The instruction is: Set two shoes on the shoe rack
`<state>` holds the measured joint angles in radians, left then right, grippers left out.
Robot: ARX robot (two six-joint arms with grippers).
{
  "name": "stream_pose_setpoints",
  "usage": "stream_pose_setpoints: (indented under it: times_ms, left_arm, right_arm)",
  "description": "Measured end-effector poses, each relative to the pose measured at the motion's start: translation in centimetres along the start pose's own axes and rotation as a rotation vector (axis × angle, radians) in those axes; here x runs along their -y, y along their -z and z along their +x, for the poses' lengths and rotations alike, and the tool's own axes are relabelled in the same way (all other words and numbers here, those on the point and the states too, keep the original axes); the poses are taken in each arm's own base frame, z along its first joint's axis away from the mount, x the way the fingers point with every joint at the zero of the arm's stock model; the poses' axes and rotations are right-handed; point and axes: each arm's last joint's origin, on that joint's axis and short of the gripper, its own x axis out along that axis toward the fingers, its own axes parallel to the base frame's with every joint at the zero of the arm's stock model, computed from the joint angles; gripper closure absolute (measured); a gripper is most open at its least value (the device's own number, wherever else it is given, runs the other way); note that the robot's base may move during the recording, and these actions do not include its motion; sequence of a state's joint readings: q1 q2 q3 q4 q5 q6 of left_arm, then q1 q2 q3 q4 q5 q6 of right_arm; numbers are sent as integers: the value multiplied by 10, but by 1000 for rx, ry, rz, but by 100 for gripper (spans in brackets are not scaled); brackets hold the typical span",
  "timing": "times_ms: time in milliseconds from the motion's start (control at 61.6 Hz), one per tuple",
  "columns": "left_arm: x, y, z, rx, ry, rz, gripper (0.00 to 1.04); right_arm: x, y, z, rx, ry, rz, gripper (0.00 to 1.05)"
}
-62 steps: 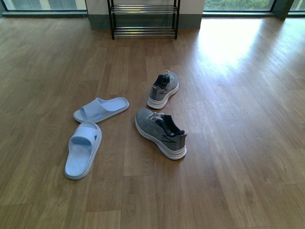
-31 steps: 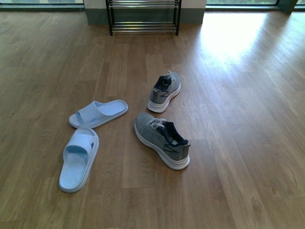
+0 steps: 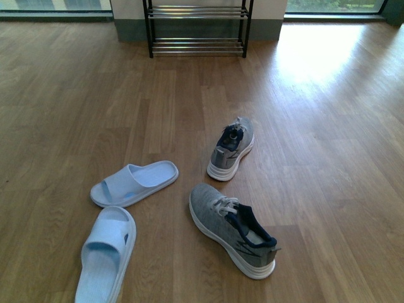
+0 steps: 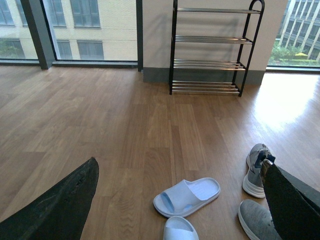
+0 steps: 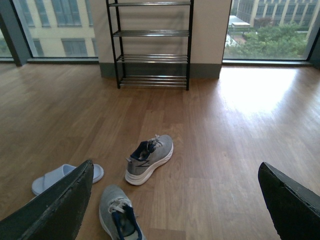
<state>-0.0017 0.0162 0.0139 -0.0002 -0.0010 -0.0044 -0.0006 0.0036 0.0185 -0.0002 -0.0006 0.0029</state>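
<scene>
The left claw (image 4: 179,165) and right claw (image 5: 175,167) gape wide and hold nothing, probably readied for a first pick. Ahead of them on the floor lies the near sneaker (image 3: 233,230), with the far sneaker (image 3: 231,148) just beyond. The shoe rack (image 3: 197,28) stands well past both.

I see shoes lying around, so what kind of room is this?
Probably a home's entry room: a shoe rack by the wall, grey sneakers and blue slippers on a wooden floor, big windows.

Front view: the black tube-frame shoe rack with silver bars (image 3: 197,28), at 12 o'clock, is cut off above its second tier; a pale blue slide sandal (image 3: 106,255) at 7 o'clock is cropped. In the left wrist view, a finger (image 4: 290,205) of the left gripper (image 4: 179,161) hides part of a grey knit sneaker (image 4: 252,220).
</scene>
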Motion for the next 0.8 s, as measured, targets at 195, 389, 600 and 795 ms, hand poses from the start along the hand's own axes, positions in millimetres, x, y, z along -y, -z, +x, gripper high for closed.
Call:
stream_pose_setpoints:
  times_ms: [195, 389, 600, 795]
  left_arm:
    - [0, 0, 0, 0, 0, 0, 9]
    - [0, 0, 0, 0, 0, 0, 9]
    - [0, 0, 0, 0, 1, 0, 9]
    - [0, 0, 0, 0, 1, 0, 9]
  right_arm:
    - [0, 0, 0, 0, 0, 0, 9]
    - [0, 0, 0, 0, 0, 0, 9]
    - [0, 0, 0, -2, 1, 0, 9]
    - [3, 5, 8, -172, 46, -5, 9]
